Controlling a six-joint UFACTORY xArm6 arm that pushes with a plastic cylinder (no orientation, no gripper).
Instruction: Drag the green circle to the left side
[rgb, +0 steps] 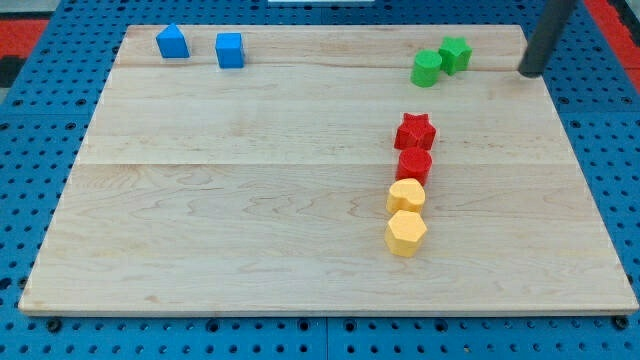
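Note:
The green circle (426, 69) sits near the view's top right of the wooden board (250, 200). It touches a green star (455, 54) just to its upper right. My tip (528, 72) is at the board's top right edge, well to the right of both green blocks and apart from them. The dark rod rises from it out of the view's top.
Two blue blocks (172, 42) (230, 50) stand at the top left. A red star (415, 131), a red block (414, 165), a yellow heart-like block (406, 195) and a yellow hexagon (406, 233) form a column right of centre.

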